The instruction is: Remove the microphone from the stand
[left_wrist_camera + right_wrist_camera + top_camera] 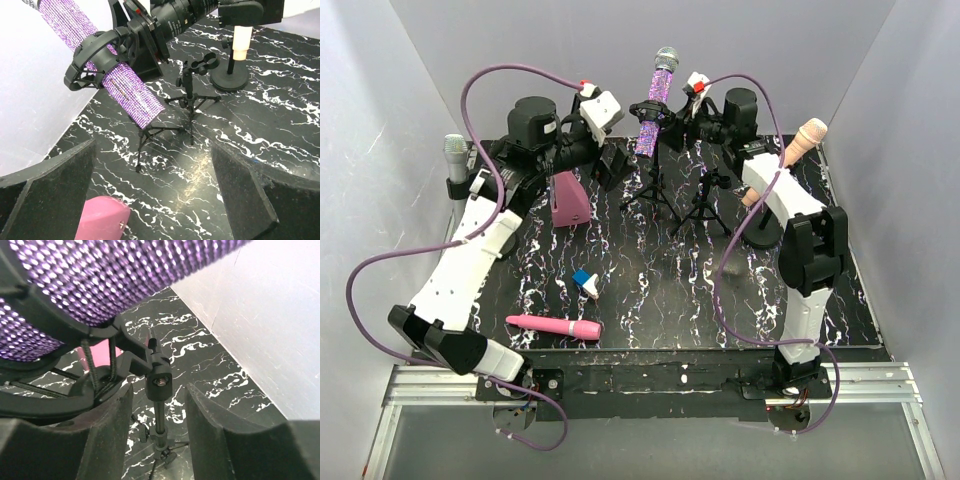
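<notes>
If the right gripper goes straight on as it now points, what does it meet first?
Probably the stand: its pole rises in the gap between the open fingers of the right gripper, below the clip holding the microphone. Depth is unclear.

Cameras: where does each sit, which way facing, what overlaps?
Top external: high behind the bases, looking down on the table; left arm and right arm show.
Left wrist: beside the purple microphone, facing it and the stand's clip; left gripper fingers frame the bottom.
Right wrist: close under the microphone, looking forward and slightly down past the clip; right gripper fingers show.
Shared: all see the microphone.
</notes>
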